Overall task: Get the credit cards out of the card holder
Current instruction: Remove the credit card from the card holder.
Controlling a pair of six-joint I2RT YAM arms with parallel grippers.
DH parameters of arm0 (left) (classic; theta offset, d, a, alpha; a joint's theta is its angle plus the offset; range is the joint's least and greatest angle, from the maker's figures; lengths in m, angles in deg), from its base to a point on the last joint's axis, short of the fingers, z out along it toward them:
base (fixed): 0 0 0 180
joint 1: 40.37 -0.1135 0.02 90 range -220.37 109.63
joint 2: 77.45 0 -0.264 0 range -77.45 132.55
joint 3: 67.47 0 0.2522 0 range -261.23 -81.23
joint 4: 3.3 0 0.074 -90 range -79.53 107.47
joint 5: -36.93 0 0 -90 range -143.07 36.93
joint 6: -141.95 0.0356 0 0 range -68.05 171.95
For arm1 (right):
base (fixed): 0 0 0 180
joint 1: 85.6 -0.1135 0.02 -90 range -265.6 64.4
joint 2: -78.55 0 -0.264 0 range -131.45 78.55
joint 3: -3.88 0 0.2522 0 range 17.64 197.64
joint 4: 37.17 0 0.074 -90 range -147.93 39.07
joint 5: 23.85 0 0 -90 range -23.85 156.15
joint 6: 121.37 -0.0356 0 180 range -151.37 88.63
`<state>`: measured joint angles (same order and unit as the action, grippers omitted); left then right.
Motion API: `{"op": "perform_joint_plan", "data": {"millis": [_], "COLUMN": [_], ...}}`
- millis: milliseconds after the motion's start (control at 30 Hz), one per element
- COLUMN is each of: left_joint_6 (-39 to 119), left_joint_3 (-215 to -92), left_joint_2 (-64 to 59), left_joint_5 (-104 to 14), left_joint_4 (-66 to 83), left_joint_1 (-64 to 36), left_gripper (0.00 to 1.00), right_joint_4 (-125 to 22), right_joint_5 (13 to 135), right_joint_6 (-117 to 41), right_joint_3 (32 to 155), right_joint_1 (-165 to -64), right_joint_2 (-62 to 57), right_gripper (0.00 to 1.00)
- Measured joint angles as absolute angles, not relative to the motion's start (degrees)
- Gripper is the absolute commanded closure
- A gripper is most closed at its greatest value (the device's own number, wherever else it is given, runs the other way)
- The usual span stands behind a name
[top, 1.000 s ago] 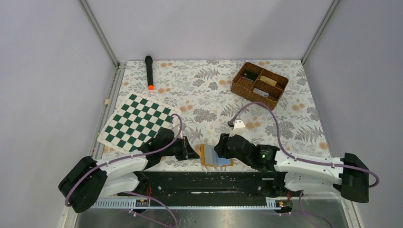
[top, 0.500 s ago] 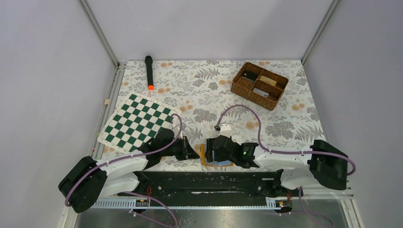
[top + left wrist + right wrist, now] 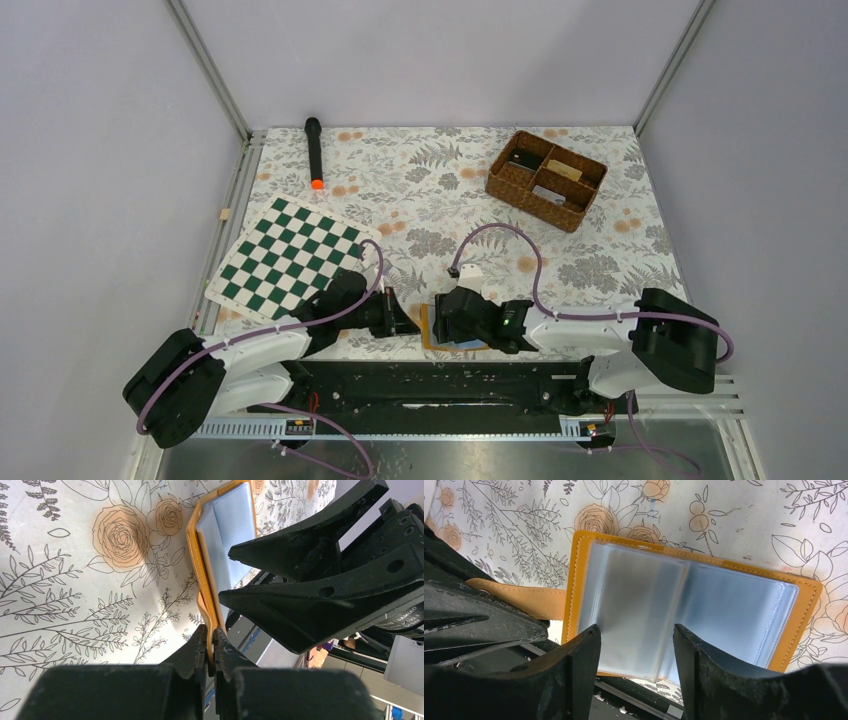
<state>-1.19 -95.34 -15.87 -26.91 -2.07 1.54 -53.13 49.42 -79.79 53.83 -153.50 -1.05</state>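
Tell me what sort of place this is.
Probably a lab robot test cell: left arm and right arm bolted at a table edge, plain panel walls, unrelated props: chessboard mat, microphone, wicker basket.

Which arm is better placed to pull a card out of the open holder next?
Right, probably. The right gripper hangs open just over the sleeves of the open card holder; the left gripper is shut on its strap, seemingly steadying it.
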Motion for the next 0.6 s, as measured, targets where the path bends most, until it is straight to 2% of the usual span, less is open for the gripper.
{"op": "perform_joint_plan", "data": {"millis": [167,300,367,500,600], "left_joint_6": [-1.17,-1.15,-1.15,-1.15,-1.19], "left_joint_3": [-95.34,-95.34,-95.34,-95.34,-95.34], "left_joint_2": [-16.00,-16.50,-16.65,-16.65,-16.65], "left_joint_5": [-26.94,-26.94,-26.94,-26.94,-26.94], "left_joint_4": [-2.03,-1.98,-1.94,-1.83,-1.83], "left_joint_1": [1.54,1.54,1.54,1.54,1.54], "left_gripper": [1.00,1.00,1.00,1.00,1.00], "right_joint_4": [-53.37,-54.98,-55.88,-56.71,-54.22], "right_joint_5": [49.31,48.72,47.89,47.72,48.24], "right_joint_6": [-79.86,-79.83,-79.81,-79.61,-79.75], "right_joint_3": [54.13,54.76,54.87,54.83,53.67], "right_joint_1": [-153.50,-153.48,-153.50,-153.48,-153.50], "right_joint_2": [-1.85,-1.98,-1.96,-1.24,1.51], "right_gripper": [0.47,0.48,0.46,0.33,0.31]}}
